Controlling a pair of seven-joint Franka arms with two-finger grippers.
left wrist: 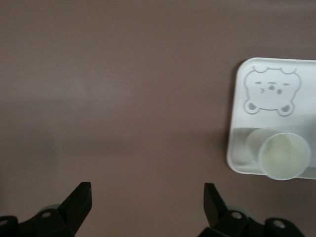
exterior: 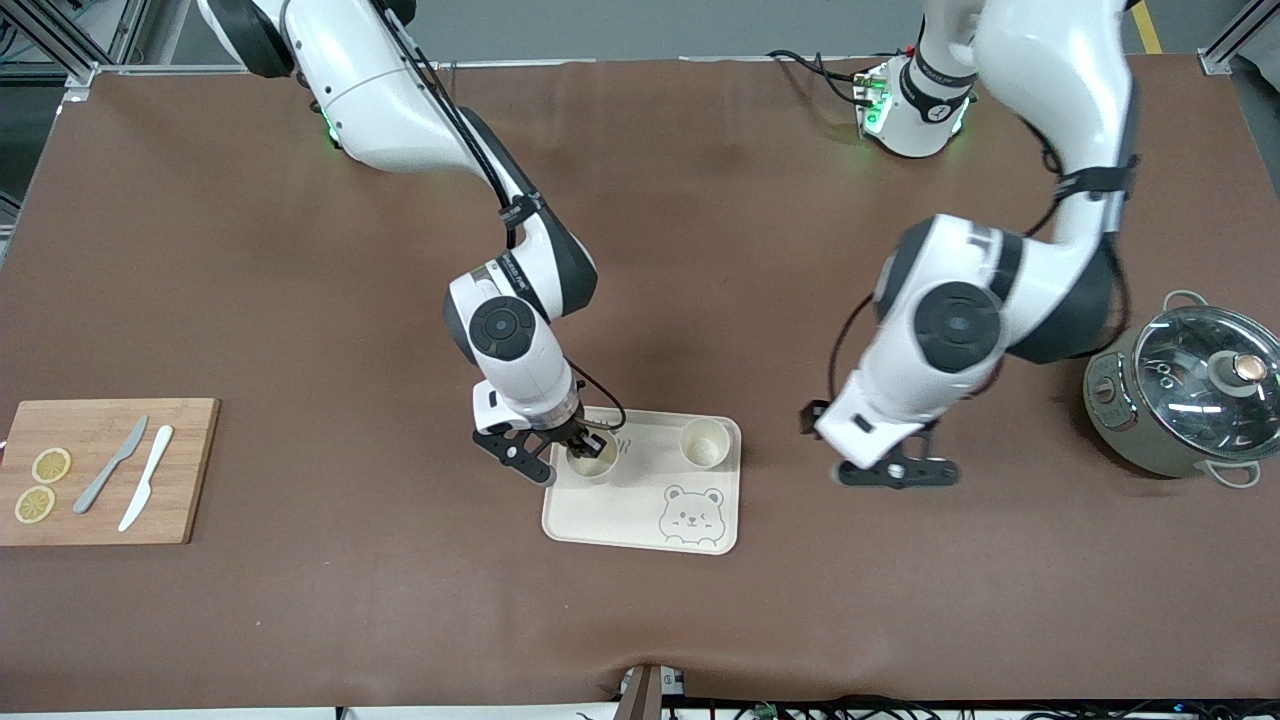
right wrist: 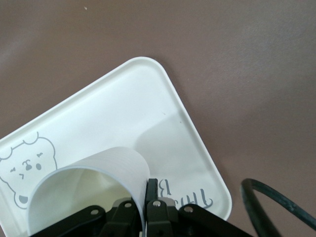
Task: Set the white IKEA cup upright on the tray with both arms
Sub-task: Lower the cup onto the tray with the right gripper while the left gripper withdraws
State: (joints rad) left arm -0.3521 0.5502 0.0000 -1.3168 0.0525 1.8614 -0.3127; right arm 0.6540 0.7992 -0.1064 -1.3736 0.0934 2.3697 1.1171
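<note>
Right gripper pinching the rim of a white cup between its fingers, low over the tray; second cup upright nearby. Left gripper moving fast, fingers apart, over bare table beside the tray. Risk: thin rim grip slipping, tipping the cup on release.

Light is even and bright from above. The arms cast soft shadows on the brown table. The glass lid of the pot shows white glare. The left wrist view is slightly blurred; the tray there looks pale.
</note>
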